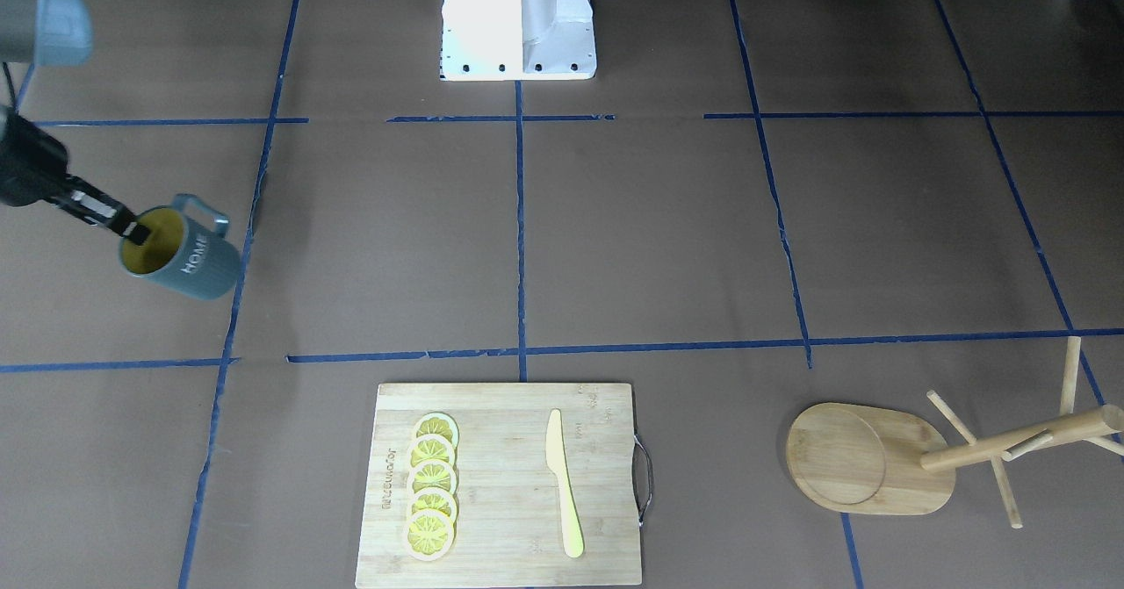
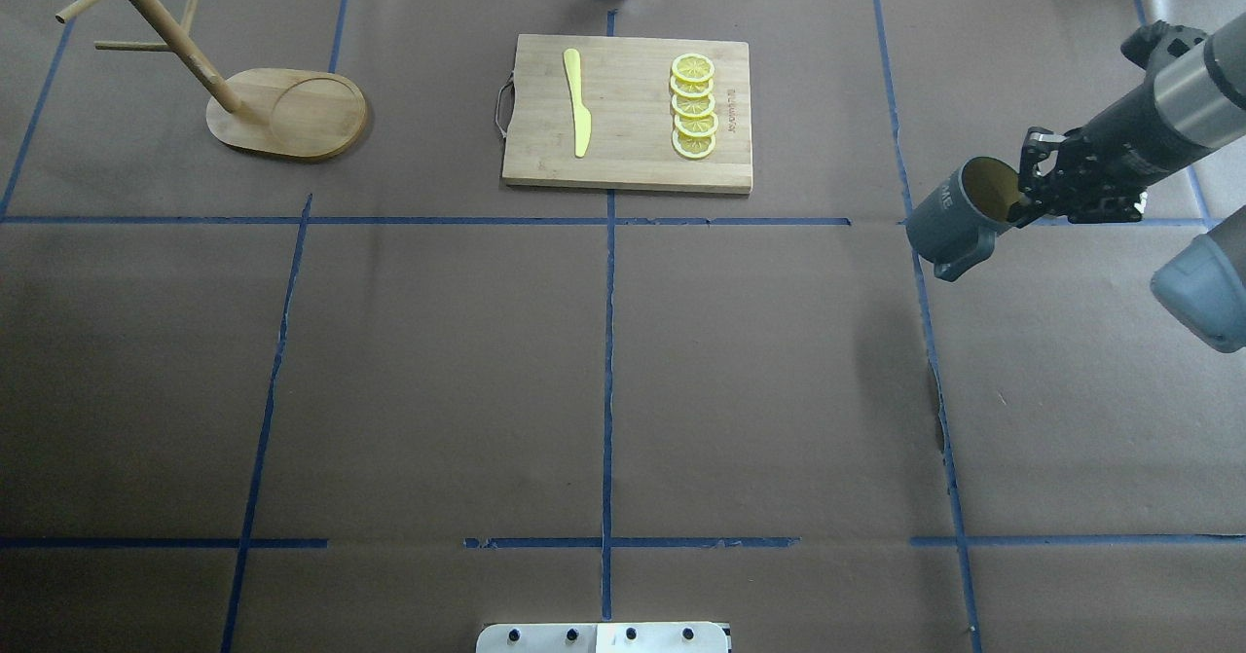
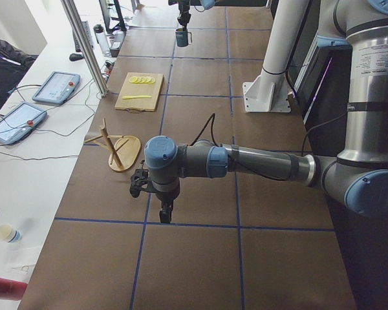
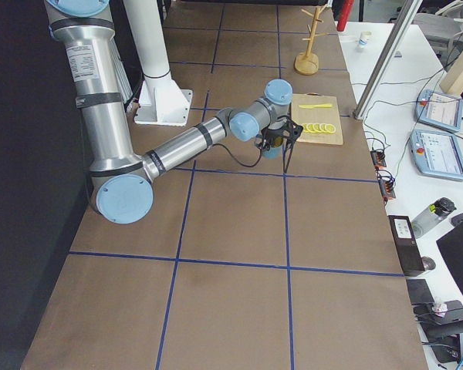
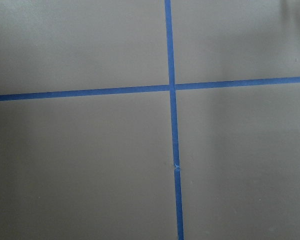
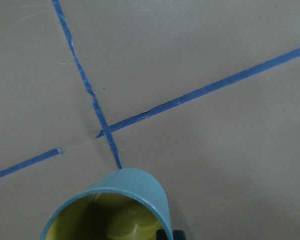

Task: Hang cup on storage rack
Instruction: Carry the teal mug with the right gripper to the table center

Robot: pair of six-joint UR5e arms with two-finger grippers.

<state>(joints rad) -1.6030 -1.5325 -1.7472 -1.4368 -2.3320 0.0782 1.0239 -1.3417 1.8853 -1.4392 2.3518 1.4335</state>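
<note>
The cup point(image 1: 189, 264) is a dark blue-grey smooth mug with a yellow inside. It hangs tilted above the table at the robot's right side, handle toward the robot. My right gripper point(image 1: 136, 231) is shut on the cup's rim, one finger inside it; the overhead view shows the gripper point(image 2: 1022, 207) and the cup point(image 2: 949, 225). The cup's rim fills the bottom of the right wrist view point(image 6: 115, 200). The storage rack point(image 2: 282, 118), a bamboo mug tree, stands upright at the far left corner with bare pegs. My left gripper point(image 3: 163, 210) shows only in the exterior left view; I cannot tell its state.
A wooden cutting board point(image 2: 628, 147) lies at the far middle of the table with a yellow knife point(image 2: 578, 103) and several lemon slices point(image 2: 693, 106). Blue tape lines cross the brown table cover. The robot's white base point(image 1: 518, 18) stands at the near edge.
</note>
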